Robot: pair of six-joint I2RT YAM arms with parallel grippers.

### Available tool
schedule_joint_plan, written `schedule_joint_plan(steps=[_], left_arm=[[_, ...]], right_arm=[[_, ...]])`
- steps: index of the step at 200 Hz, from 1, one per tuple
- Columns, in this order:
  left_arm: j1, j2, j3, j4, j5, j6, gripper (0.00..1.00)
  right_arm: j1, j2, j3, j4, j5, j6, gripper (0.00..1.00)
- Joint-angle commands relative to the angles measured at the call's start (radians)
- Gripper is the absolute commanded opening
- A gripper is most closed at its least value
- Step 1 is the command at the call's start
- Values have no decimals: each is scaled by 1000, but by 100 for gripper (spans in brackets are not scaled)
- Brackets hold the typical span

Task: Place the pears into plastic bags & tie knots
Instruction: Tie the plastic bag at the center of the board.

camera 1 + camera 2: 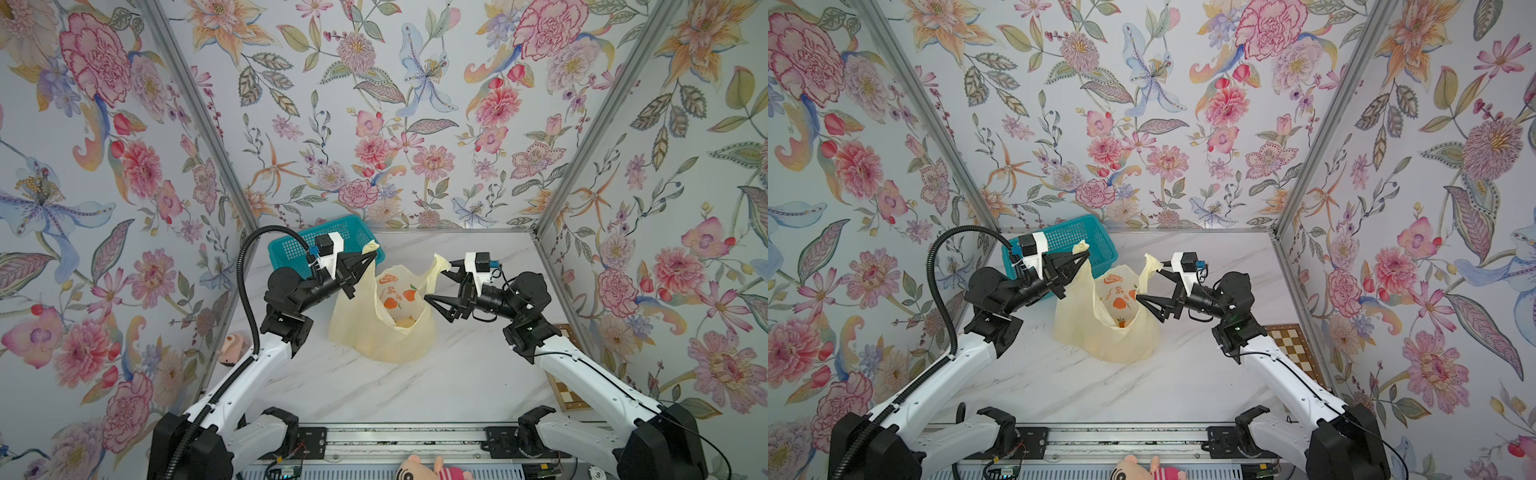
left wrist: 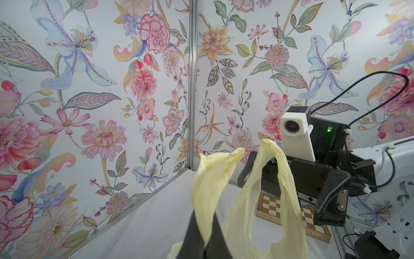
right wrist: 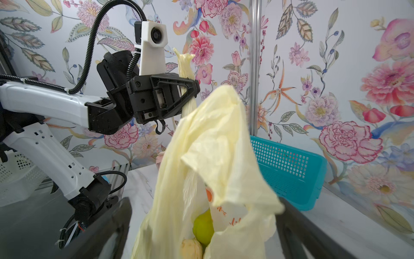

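The pale-yellow plastic bag (image 1: 382, 332) (image 1: 1100, 336) with orange fruit print stands open mid-table in both top views. My left gripper (image 1: 371, 257) (image 2: 205, 242) is shut on the bag's left handle (image 2: 215, 175) and holds it up. My right gripper (image 1: 438, 280) (image 3: 205, 201) is open wide at the bag's right side. The right handle (image 1: 439, 264) (image 2: 271, 157) drapes against its far finger. Inside the bag lie a yellow-green pear (image 3: 202, 226) and a cream-beige pear (image 3: 191, 247). No knots are in view; the two handles stand apart.
A teal mesh basket (image 1: 299, 245) (image 3: 286, 166) sits at the back left behind the left gripper. A chessboard (image 1: 1291, 345) lies by the right wall. A pinkish toy (image 1: 232, 347) rests by the left wall. A plush toy (image 1: 428, 467) lies at the front rail.
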Motion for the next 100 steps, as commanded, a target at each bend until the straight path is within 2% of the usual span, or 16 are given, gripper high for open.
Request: schedule_joint_plan(steps=[1,9,20,37,46,57,68,80,100], left_arm=[[13,-22,-3,28,23,-5,0],[13,-22,-2,25,24,-3,0],[12,-25,-3,20,23,-1,0],[12,-26,-3,16,16,2,0],[13,-27,-3,8,11,6,0],[13,-28,1,-14,0,15,0],[13,-25,14,-49,-8,29,0],[11,-18,35,-95,-9,40,0],[5,1,85,-196,-3,71,0]], right_arm=[[0,33,14,140,4,41,94],[-2,45,20,151,1,43,90],[-2,60,30,155,2,54,78],[-9,71,27,173,-5,75,51],[-13,70,25,172,-4,78,42],[-23,66,33,152,-7,78,23],[-38,54,50,118,-17,72,10],[-51,37,79,45,-26,36,0],[-58,4,154,-168,-46,-110,0]])
